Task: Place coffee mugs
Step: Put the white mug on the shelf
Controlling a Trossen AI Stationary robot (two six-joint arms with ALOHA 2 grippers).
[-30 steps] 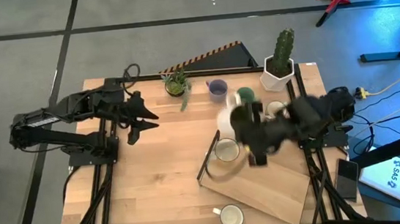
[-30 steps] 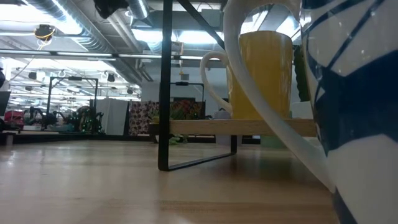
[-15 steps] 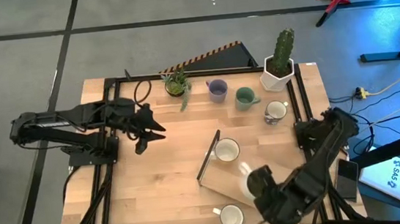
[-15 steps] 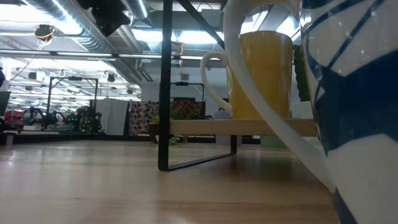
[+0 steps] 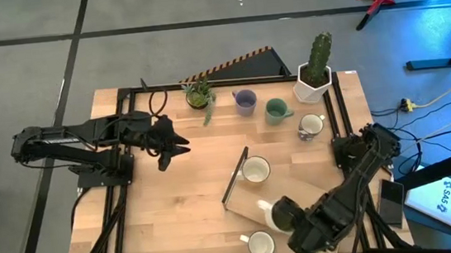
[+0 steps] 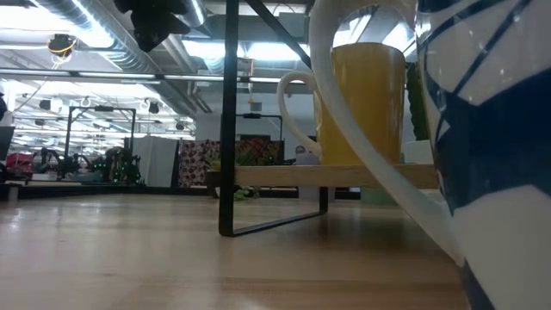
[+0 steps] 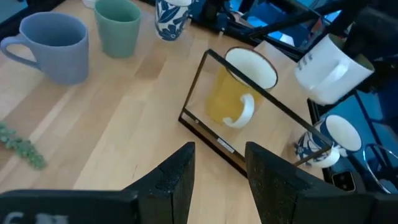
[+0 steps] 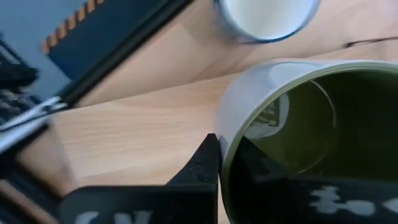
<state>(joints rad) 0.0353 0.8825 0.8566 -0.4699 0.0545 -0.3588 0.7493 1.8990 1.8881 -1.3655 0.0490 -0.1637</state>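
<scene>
One mug (image 5: 281,213), white outside, dark inside, clamped by rim in right gripper (image 5: 294,219), over shelf (image 5: 300,211) near edge. Step: placing. Next: lower upright, clear of yellow mug (image 7: 233,87), then release. Left gripper (image 5: 169,146) idle beyond shelf, fingers parted, empty.

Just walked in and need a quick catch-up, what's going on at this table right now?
The right claw is shut on a white mug with a dark green inside, holding it over the wooden board near a blue-patterned mug. A yellow mug already sits on that board. The left claw hangs open, empty, above the table. Lavender, teal and another patterned mug wait at the back.
</scene>
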